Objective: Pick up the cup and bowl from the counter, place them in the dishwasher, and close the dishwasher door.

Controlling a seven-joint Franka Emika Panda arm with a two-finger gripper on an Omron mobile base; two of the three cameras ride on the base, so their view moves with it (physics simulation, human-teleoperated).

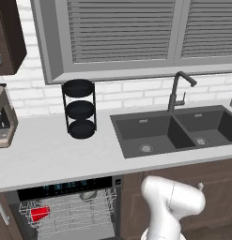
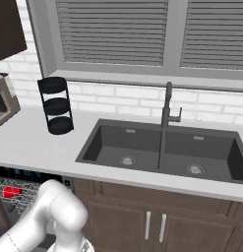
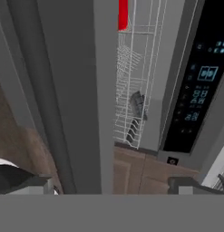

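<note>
The gripper (image 3: 114, 186) hangs low beside the dishwasher door (image 3: 72, 90), its jaws spread wide and holding nothing. Beyond the door's edge, the bowl (image 3: 137, 105) rests in the wire rack (image 3: 129, 68), and the cup (image 1: 40, 214) lies at the rack's left end. With both stowed, closing is the step in hand: press flat on the panel's outer face, fingers clear of the rack.

White arm (image 1: 171, 206) bent low, fingers (image 3: 29, 183) spread wide, holding nothing
</note>
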